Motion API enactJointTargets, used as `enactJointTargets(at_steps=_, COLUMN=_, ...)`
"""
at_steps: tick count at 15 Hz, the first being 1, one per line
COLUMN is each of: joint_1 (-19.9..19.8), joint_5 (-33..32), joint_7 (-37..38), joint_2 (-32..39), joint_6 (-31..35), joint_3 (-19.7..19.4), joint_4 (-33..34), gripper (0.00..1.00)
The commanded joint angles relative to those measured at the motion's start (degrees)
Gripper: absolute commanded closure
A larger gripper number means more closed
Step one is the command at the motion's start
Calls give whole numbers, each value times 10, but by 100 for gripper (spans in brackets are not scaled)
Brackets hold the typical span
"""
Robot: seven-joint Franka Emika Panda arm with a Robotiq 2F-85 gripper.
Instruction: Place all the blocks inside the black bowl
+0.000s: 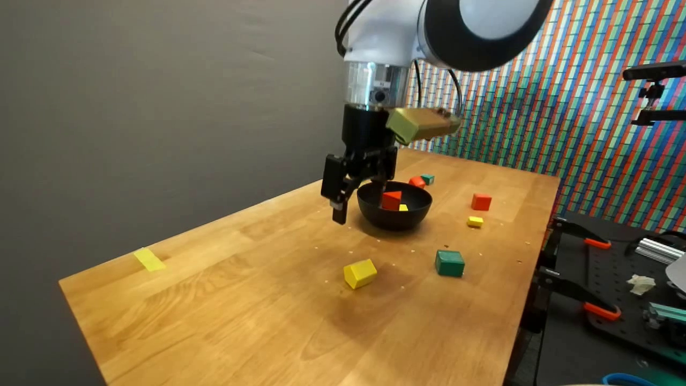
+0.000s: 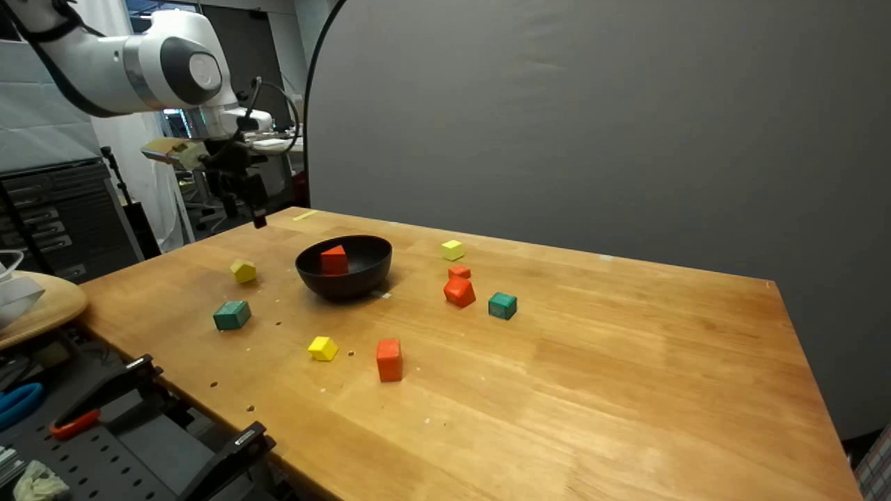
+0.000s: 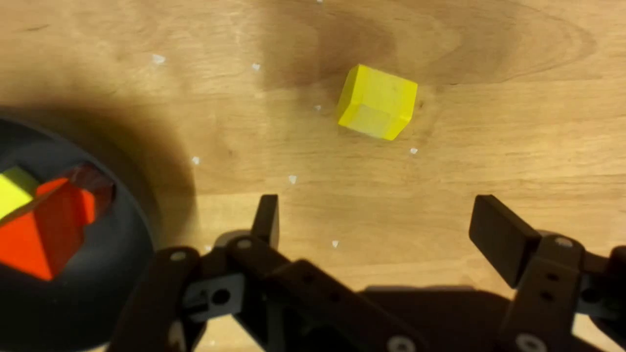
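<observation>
In the wrist view, the gripper point(image 3: 384, 227) stands with its jaws wide apart, the wooden table point(image 3: 391, 195) showing between them. The black bowl point(image 3: 115, 264) is partly in view beside it, holding a large red block point(image 3: 44, 234) and, next to that, a lime-yellow block point(image 3: 12, 193). The reds in there overlap, and I cannot tell how many pieces they make. On the table, apart from the bowl, sits a five-sided yellow block point(image 3: 376, 102).

In an exterior view, that block lies on the camera's side of the bowl, as does a green block point(image 1: 449, 263), farther to the right. Right of the bowl are a small yellow block point(image 1: 475, 221) and, just beyond it, an upright red block point(image 1: 481, 202). Behind the bowl show a second red block point(image 1: 417, 182) and a second green block point(image 1: 427, 179).

In an exterior view, right of the bowl sit a pale yellow block point(image 2: 452, 250) and a low red block point(image 2: 459, 272). The gripper hangs higher than the bowl, to its left.
</observation>
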Motion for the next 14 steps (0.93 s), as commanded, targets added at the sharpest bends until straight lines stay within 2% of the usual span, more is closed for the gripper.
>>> enactJointTargets(at_steps=1, joint_1=39, joint_5=4, joint_7=54, joint_2=49, joint_6=54, joint_3=-19, joint_4=-8, gripper=0)
enactJointTargets(at_steps=3, joint_1=34, joint_5=43, joint_7=28, joint_2=84, joint_6=68, joint_3=0, joint_4=4, gripper=0)
enactJointTargets(at_steps=6, joint_1=34, joint_5=82, joint_7=14, joint_2=117, joint_6=71, joint_3=6, joint_4=21, gripper=0)
enactJointTargets(at_steps=7, joint_1=35, joint_5=89, joint_7=14, joint_2=124, joint_6=73, joint_3=3, joint_4=27, gripper=25)
enactJointTargets(at_steps=8, joint_1=39, joint_5=93, joint_7=18, joint_2=130, joint_6=73, joint_3=-2, joint_4=32, gripper=26)
enactJointTargets(at_steps=9, joint_1=43, joint_5=95, joint_7=23, joint_2=136, joint_6=73, joint_3=-8, joint_4=40, gripper=32)
enactJointTargets(at_steps=14, joint_1=43, joint_5=97, joint_7=13, joint_2=152, joint_6=61, joint_3=-16, joint_4=73, gripper=74)
